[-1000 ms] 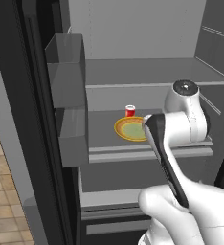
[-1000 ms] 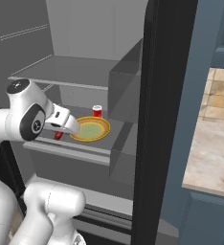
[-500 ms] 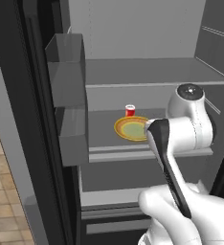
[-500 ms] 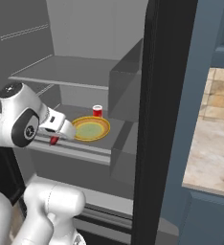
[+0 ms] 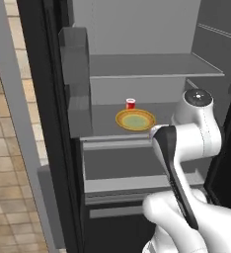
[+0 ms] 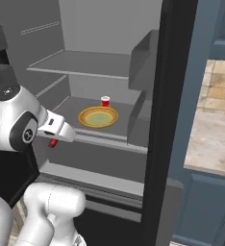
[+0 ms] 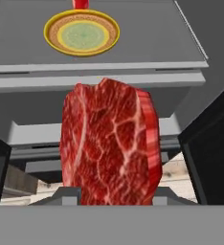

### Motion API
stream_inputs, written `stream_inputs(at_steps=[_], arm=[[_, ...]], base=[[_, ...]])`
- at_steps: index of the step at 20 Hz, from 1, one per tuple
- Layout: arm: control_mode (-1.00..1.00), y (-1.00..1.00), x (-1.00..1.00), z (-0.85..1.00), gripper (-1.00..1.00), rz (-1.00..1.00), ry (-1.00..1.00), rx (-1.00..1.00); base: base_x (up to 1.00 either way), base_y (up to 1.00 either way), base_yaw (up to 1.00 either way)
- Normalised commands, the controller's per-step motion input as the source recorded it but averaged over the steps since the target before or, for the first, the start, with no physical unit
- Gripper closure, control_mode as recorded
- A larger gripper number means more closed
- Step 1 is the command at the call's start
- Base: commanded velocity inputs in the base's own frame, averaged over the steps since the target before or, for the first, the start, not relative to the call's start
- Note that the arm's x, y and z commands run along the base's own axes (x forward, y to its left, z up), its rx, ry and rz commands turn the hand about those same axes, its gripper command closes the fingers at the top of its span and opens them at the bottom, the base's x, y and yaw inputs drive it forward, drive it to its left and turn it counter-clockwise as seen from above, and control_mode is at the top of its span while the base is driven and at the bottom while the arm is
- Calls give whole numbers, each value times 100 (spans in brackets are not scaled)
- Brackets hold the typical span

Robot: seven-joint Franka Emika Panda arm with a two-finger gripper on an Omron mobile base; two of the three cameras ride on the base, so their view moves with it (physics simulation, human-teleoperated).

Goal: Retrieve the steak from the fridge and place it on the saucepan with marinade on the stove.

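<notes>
My gripper [image 7: 114, 192] is shut on the steak [image 7: 109, 148], a flat dark-red marbled slab held upright between the fingers. From the right base view the steak [image 6: 53, 142] shows as a small red bit under the hand [image 6: 56, 130], just in front of the middle shelf's edge. The fridge [image 5: 137, 64] stands open ahead, pale grey inside, with its middle shelf [image 6: 81, 106] level with the hand. The saucepan and the stove are out of view.
A yellow-rimmed plate [image 5: 135, 119] [image 6: 98, 116] [image 7: 82, 34] lies on the middle shelf with a small red cup [image 5: 131, 103] [image 6: 105, 101] behind it. Door bins [image 5: 74, 44] hang on the left door, and the black right door [image 6: 169, 96] stands close by.
The hand has drawn back from over the shelf toward the robot and a little lower, carrying the steak. Plate and cup have stayed put.
</notes>
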Motion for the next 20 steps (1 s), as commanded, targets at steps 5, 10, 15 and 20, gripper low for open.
stream_inputs(at_steps=[5,10,15,20], arm=[[100,0,0,0,100,0,0,0],[100,0,0,0,100,0,0,0],[100,0,0,0,100,0,0,0],[100,0,0,0,100,0,0,0]], base=[[-58,48,-5],[-40,67,-11],[-19,48,-17],[-46,4,-23]])
